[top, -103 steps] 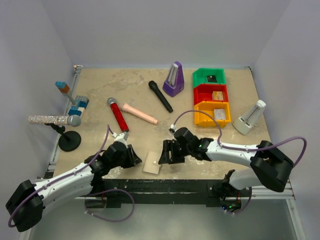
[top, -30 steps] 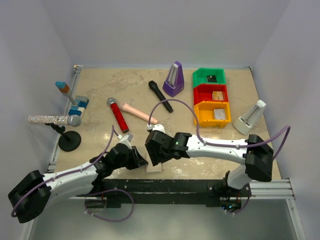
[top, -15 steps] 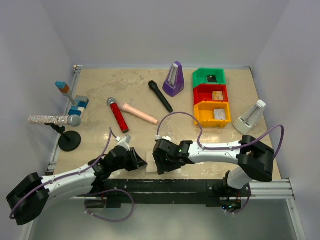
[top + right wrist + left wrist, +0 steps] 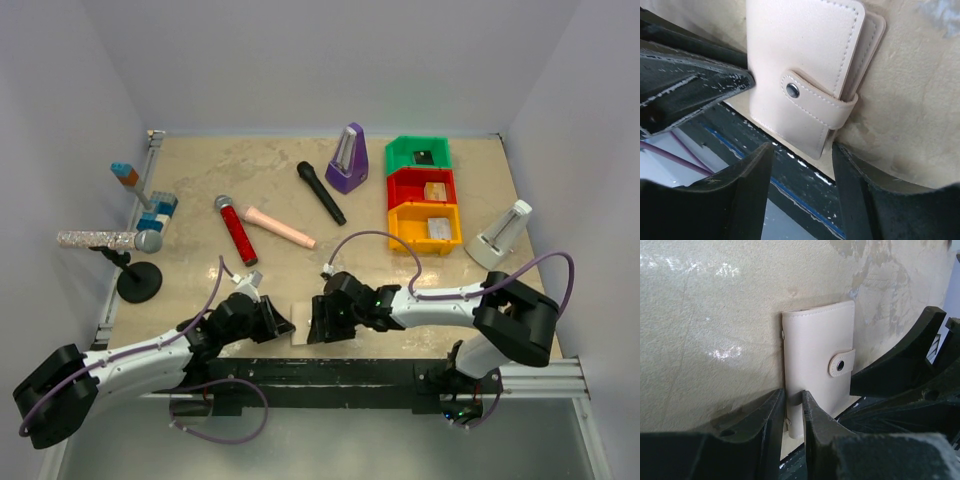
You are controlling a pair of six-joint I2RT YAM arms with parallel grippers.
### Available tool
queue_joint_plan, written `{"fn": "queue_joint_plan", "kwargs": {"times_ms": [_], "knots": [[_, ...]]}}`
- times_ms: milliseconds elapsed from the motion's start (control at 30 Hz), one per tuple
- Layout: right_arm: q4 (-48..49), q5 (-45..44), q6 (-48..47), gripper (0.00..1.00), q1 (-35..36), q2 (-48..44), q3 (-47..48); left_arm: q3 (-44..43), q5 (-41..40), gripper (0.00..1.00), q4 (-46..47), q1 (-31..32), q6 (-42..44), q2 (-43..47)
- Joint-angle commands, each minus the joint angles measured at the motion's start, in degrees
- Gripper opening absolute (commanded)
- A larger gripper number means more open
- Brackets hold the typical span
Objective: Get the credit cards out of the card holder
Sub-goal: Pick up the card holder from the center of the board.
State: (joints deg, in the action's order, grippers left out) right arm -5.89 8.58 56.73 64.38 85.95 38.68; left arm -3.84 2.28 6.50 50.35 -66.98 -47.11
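1. The right arm started off to the right of the card holder [image 4: 300, 320], swung across over it, and has now dropped back low on its right side. The right gripper [image 4: 802, 150] now straddles the near end. Its jaws are fairly wide but closing in, holding nothing, and I can't see them touching yet.
2. The left gripper [image 4: 793, 412] crept in from the left. Its fingers are almost together with a strip of the card holder's spine edge between them, which looks like a pinch to me.
3. My read is one side pins it while the other goes for the snap, so we're early in the job, with no credit cards out or even visible.
4. The card holder is pale beige with stitched edges, folded shut, and its snap tab [image 4: 810, 100] is fastened. It lies flat at the near edge of the table [image 4: 200, 180] between the two grippers, and its near end stops just short of the edge.
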Motion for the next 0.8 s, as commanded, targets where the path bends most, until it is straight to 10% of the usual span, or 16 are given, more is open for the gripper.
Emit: {"fn": "queue_joint_plan", "kwargs": {"times_ms": [0, 767], "knots": [[9.57, 2.67, 2.86, 0.54, -1.36, -0.61, -2.99, 1.2, -0.97, 0.25, 0.09, 0.63, -0.61, -0.96], [15.38, 4.25, 4.18, 0.57, -3.47, -4.13, -7.04, 1.55, -1.23, 0.25, -0.17, 0.98, -0.7, -1.31]]}}
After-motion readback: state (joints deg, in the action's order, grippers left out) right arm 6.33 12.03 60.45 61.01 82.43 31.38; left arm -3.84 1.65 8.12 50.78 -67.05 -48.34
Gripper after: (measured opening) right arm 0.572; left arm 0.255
